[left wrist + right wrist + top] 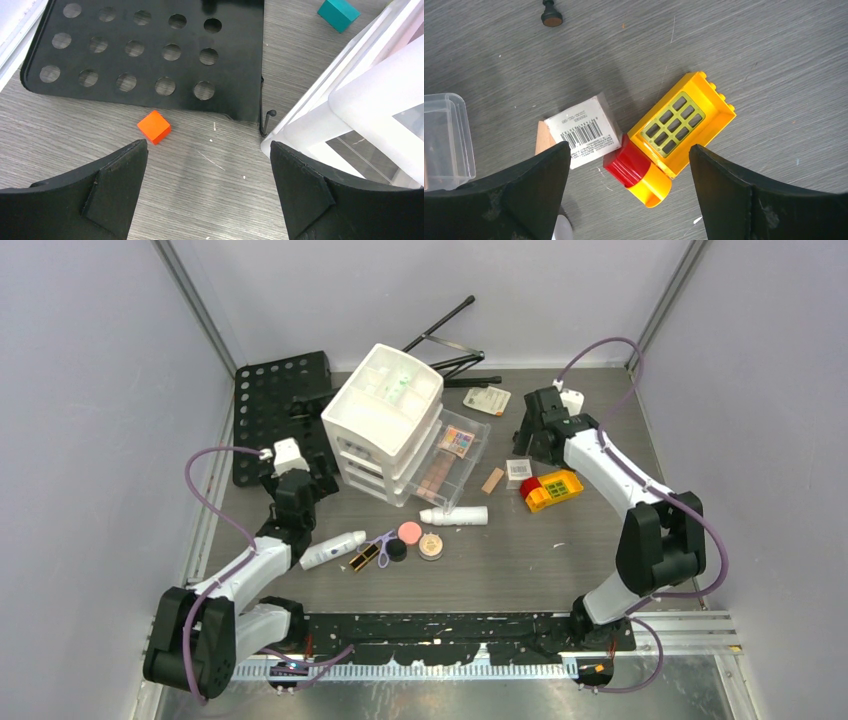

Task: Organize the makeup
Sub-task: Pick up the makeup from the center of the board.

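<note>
The makeup lies loose at the table's middle: a white bottle (455,516), a white tube (332,550), a pink compact (409,532), a peach compact (431,545) and a black-gold lipstick (366,558). An eyeshadow palette (458,441) rests in the pulled-out clear drawer (452,458) of the white organizer (385,415). My left gripper (303,440) (209,145) is open over bare table beside the organizer's left corner (320,125). My right gripper (530,445) (629,147) is open above a barcode box (584,131), holding nothing.
A red-and-yellow block (674,130) touches the barcode box, with a tan wooden block (543,137) beside it. A black perforated plate (150,50), an orange cube (154,126) and a teal cube (338,13) lie ahead of the left gripper. A black folding stand (445,345) is at the back.
</note>
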